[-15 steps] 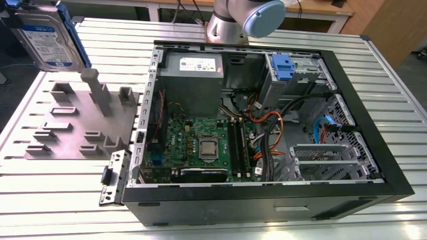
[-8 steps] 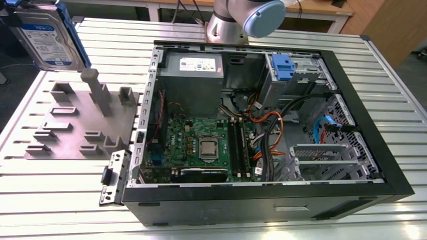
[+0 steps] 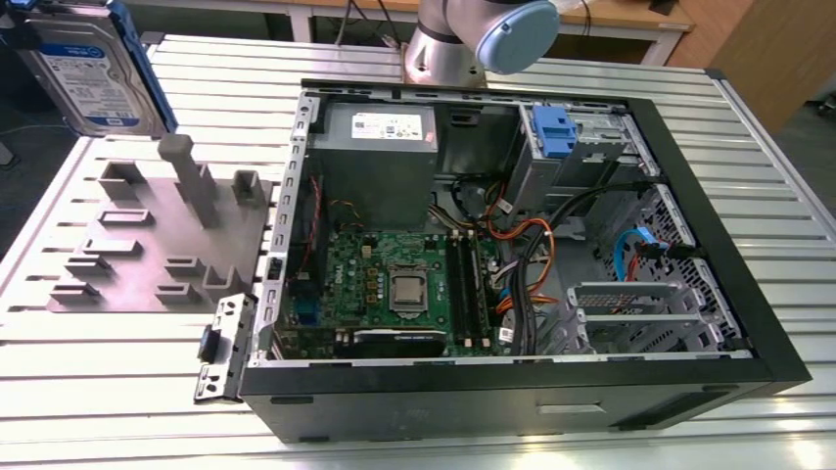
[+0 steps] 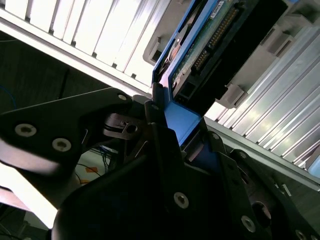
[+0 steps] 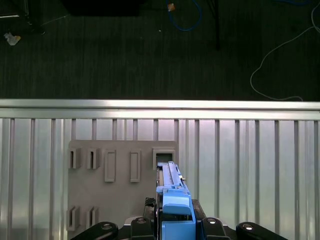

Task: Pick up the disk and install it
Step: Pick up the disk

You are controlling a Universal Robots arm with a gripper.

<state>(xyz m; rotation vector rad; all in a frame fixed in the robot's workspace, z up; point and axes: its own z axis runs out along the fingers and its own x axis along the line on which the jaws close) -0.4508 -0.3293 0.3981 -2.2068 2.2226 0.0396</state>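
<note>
The flat silver metal disk (image 3: 89,64) in a blue plastic frame, upper left in the exterior view, is clamped by that frame between the black fingers (image 4: 158,127); stiff, probably weighty, shock-sensitive.

Open black computer case (image 3: 523,377) lies on its side on the ribbed metal surface (image 3: 105,392). Green motherboard (image 3: 392,284) is exposed, with a grey power supply (image 3: 379,147) at the far end and orange and black cables (image 3: 523,245) bunched alongside. Just beside the case, on the exterior view's left, sits a grey slotted tray (image 3: 137,245), posts upright. In the first wrist view, dark floor (image 5: 125,55) lies beyond the surface's edge.
</note>
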